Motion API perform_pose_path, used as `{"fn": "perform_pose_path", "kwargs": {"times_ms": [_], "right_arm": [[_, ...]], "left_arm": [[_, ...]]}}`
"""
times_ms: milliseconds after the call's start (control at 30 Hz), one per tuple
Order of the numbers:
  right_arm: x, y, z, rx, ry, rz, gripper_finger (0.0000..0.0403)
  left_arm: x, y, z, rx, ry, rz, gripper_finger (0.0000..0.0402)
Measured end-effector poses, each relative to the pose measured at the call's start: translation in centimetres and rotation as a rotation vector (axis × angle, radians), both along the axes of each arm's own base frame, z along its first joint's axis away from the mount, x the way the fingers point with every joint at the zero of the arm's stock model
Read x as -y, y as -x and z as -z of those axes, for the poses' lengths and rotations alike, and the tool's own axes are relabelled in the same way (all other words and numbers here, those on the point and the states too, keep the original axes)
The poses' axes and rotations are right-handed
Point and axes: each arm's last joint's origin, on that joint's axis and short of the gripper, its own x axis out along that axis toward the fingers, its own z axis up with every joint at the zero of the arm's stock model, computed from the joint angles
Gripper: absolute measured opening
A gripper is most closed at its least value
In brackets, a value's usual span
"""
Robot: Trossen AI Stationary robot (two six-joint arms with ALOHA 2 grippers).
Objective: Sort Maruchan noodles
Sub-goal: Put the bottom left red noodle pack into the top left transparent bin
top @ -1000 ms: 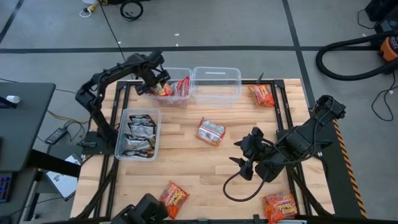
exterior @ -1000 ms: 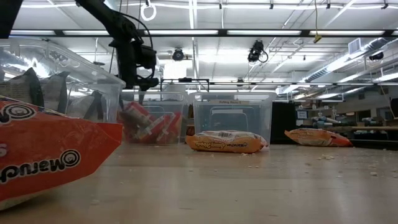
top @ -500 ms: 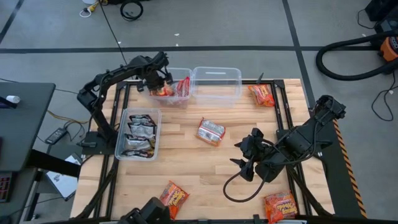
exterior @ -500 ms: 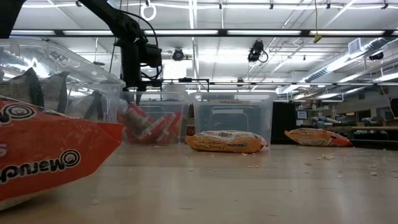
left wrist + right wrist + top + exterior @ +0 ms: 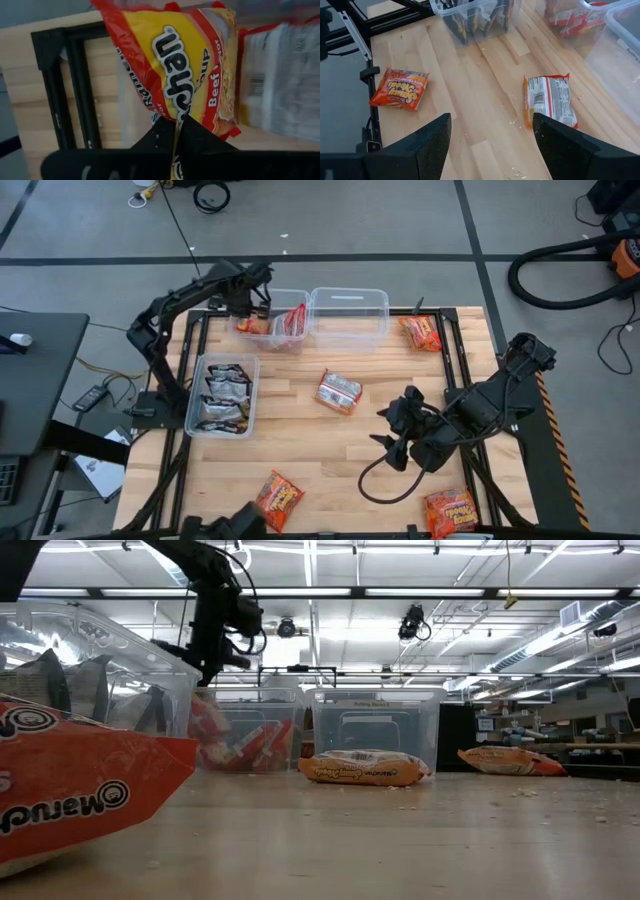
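Left tool is clenched on the edge of a yellow-and-red packet, its two fingers pinched flat on the crinkled seam so that the packet hangs from them rather than being carried level. It is held over the near-left corner of the red-packet bin, which in the high view stands at the far edge of the bench; the grip at one end is judged to suit dropping the packet in edgewise beside the others (several already stand on edge in that bin). Whether the packet is being set in or drawn out cannot be told.

Below it in the high view, at the bench's left side, the clear bin holds the dark packets, kept apart by kind. Just right of the red-packet bin stands an empty clear bin, presumably meant for a third sort not yet started.

Loose packets are left where they lie: an orange one at the near-left edge, a packet lying back-side up in the middle of the bench, an orange one at the far right corner, and another at the near right. The sorting is judged partly done.

Right tool is released, fingers spread wide, and waits high over the bench's right half, near the middle packet but not touching it (well placed to take that one next).
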Motion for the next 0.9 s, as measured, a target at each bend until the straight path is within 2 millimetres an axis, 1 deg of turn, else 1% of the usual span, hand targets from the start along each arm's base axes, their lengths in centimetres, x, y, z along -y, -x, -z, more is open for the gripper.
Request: {"fn": "perform_pose_path", "kwargs": {"times_ms": [100,300,433,500,567,667,767,900], "right_arm": [[0.3,-0.2,0.0,-0.001,0.001,0.008,0.0284],[0.5,-0.4,0.0,-0.012,-0.034,0.012,0.0284],[0.5,-0.5,0.0,-0.012,-0.043,0.013,0.0284],[0.5,-0.5,0.0,-0.012,-0.044,0.012,0.0284],[0.5,-0.5,0.0,-0.013,-0.045,0.011,0.0284],[0.5,-0.5,0.0,-0.018,-0.052,0.009,0.0284],[0.7,-0.6,0.1,-0.029,-0.068,0.005,0.0284],[0.8,-0.7,0.1,-0.041,-0.085,0.001,0.0284]], "left_arm": [[0.5,-1.2,1.6,-0.061,0.009,0.038,0.0014],[1.7,-4.6,4.0,-0.121,-0.020,0.161,0.0020],[2.6,-6.1,5.6,-0.164,0.004,0.217,0.0027],[2.9,-6.9,6.3,-0.138,0.021,0.234,0.0032],[3.2,-7.8,6.9,-0.075,0.049,0.247,0.0040],[3.6,-8.7,7.0,0.005,0.059,0.271,0.0058],[3.6,-9.5,6.2,0.037,0.030,0.287,0.0079],[3.2,-9.9,5.1,0.064,-0.003,0.296,0.0113]]}}
